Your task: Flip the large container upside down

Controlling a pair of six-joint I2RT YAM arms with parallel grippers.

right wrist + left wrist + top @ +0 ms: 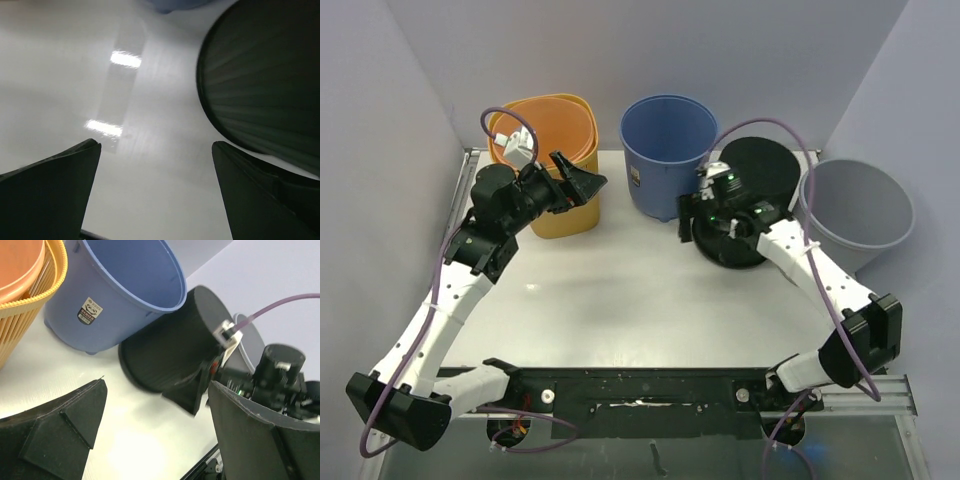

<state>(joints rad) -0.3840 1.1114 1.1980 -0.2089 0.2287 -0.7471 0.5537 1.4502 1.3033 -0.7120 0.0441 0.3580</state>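
Four stand: orange bin (566, 221), blue bin (665, 192), black bin (761, 166), grey bin (856, 206).

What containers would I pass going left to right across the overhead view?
First the orange basket, then the blue bucket, the black container, and the grey bucket at the far right.

Tabletop (620, 300): white, glossy, with a metal frame (914, 430) showing at the near-right corner. Back wall (650, 40), left wall (380, 130) and right wall (920, 110): plain, pale lavender-grey. Light: two bright reflections (125, 59) on the tabletop.
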